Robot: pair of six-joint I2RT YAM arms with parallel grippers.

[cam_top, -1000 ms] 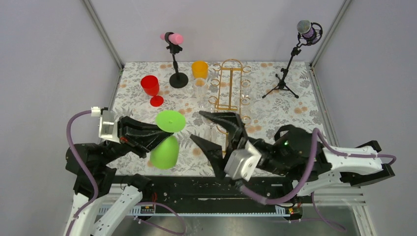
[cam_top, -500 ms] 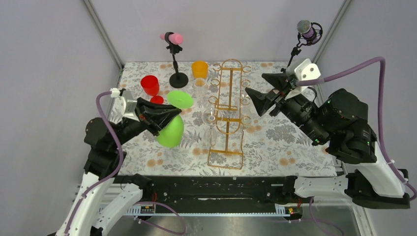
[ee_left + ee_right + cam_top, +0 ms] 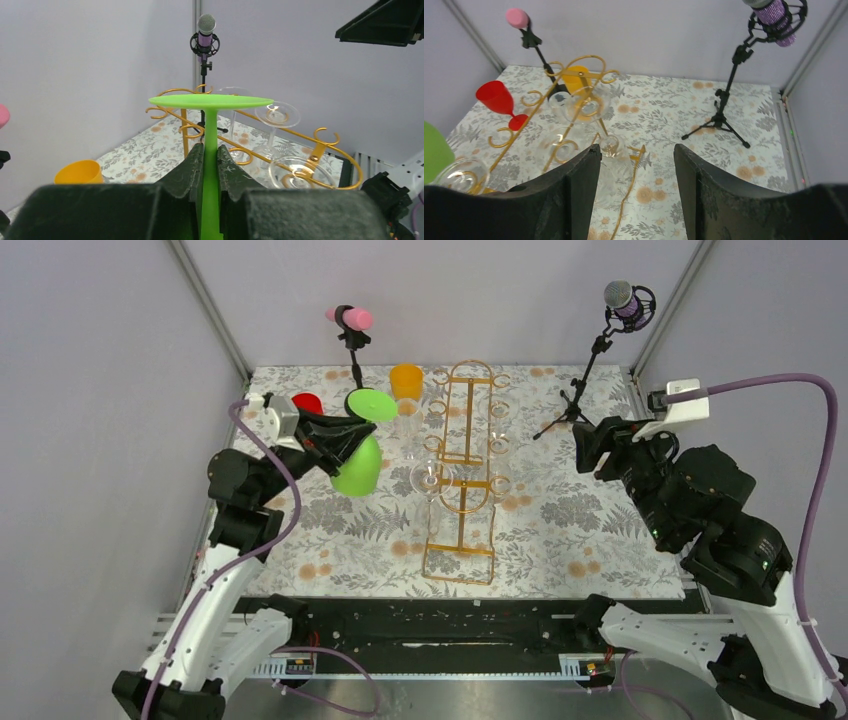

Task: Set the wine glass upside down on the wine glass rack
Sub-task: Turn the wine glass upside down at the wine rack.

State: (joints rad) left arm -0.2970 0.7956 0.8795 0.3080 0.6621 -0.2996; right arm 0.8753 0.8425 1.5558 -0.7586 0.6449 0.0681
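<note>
My left gripper [image 3: 345, 430] is shut on the stem of a green wine glass [image 3: 357, 468] and holds it upside down in the air, foot disc on top, left of the gold wire wine glass rack [image 3: 462, 490]. In the left wrist view the fingers [image 3: 192, 165] pinch the green stem [image 3: 210, 140] and the rack's top bar [image 3: 300, 140] lies just beyond. Clear glasses [image 3: 427, 478] hang upside down on the rack. My right gripper [image 3: 588, 445] is open and empty, raised to the right of the rack [image 3: 569, 125]; its wrist view shows the green bowl [image 3: 433, 150] at the left edge.
A red wine glass [image 3: 305, 400] stands behind my left arm. An orange cup [image 3: 406, 380] sits at the back by a pink-topped stand [image 3: 352, 320]. A purple microphone on a tripod [image 3: 625, 300] stands at the back right. The floral table [image 3: 560, 530] ends at grey walls.
My left gripper has carried the green glass toward the back. My right arm has pulled back from the rack to the right side, still open.
</note>
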